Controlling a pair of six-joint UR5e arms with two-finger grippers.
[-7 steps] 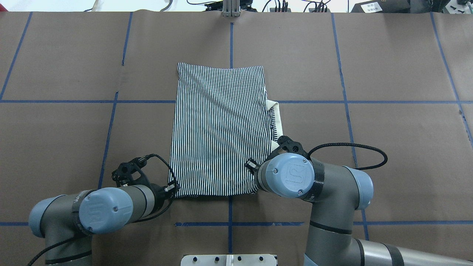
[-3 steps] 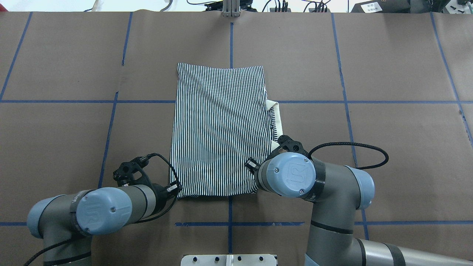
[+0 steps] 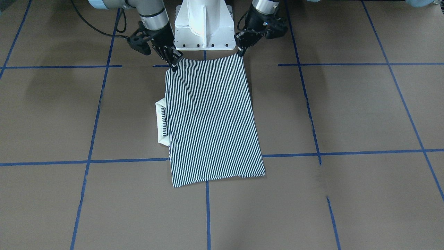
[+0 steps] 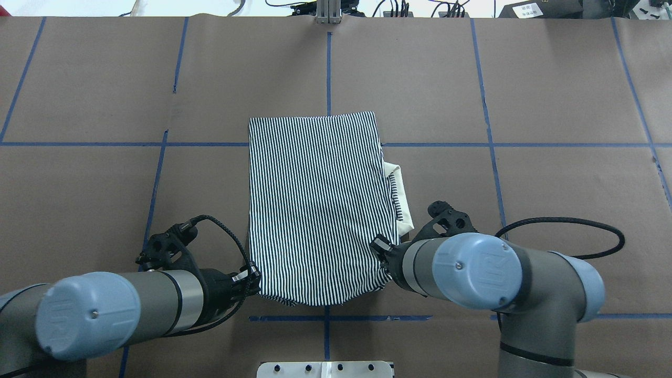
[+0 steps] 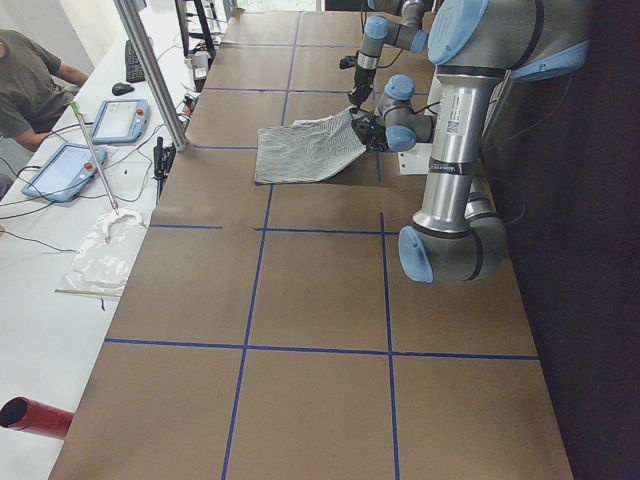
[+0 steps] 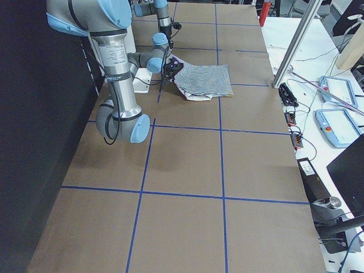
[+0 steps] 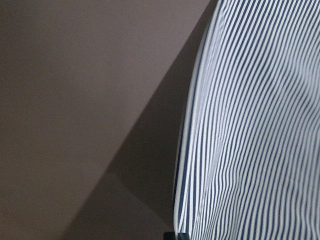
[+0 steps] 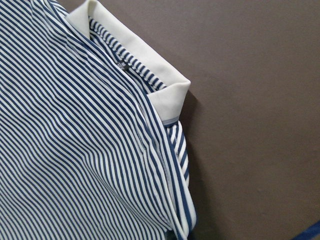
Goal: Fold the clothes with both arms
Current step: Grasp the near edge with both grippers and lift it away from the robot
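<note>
The striped polo shirt (image 4: pixel 315 210) lies folded into a long rectangle at the table's middle, with its white collar (image 4: pixel 400 199) sticking out on its right side. My left gripper (image 4: pixel 253 277) is shut on the shirt's near left corner. My right gripper (image 4: pixel 381 251) is shut on the near right corner. The near edge is lifted off the table and sags between them. In the front-facing view the shirt (image 3: pixel 211 121) hangs from the left gripper (image 3: pixel 240 52) and the right gripper (image 3: pixel 174 66). The wrist views show striped cloth (image 7: pixel 250 125) and the collar (image 8: pixel 135 55) close up.
The white pedestal base (image 3: pixel 203 24) stands just behind the lifted edge. Brown paper with blue tape lines (image 4: pixel 488 144) covers the table. A metal post (image 4: pixel 328 13) stands at the far edge. A seated person (image 5: pixel 30 85) and tablets are beyond the far side.
Both grippers have drawn back toward the robot's base and risen with the shirt's near corners. The whole shirt has slid toward the robot and its near edge now sags.
</note>
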